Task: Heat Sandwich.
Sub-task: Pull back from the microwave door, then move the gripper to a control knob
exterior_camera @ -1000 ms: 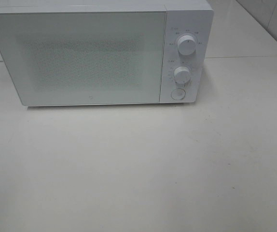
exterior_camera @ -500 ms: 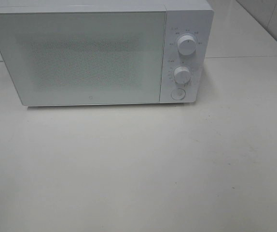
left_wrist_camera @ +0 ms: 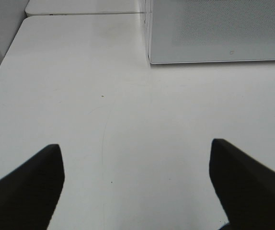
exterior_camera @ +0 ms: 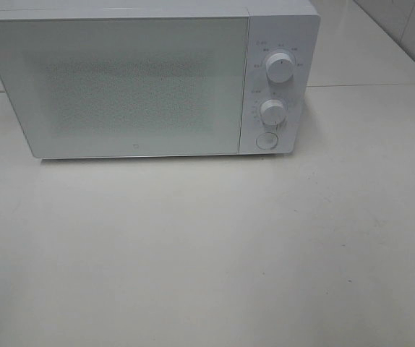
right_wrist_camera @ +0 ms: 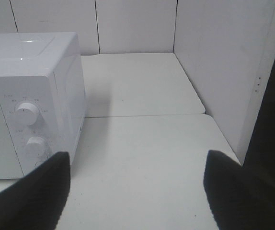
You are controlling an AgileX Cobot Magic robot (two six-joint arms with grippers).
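The sandwich shows in no view, perhaps hidden behind the shut door of the boxy white microwave, so the wide, empty left fingers and right fingers could start it empty or overshoot its round white lower knob.

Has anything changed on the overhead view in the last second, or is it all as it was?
Nothing has visibly changed in the high view. The microwave stands in the same spot on the table, with its door shut. The upper knob and lower knob are set as before. No arm has come into that view.
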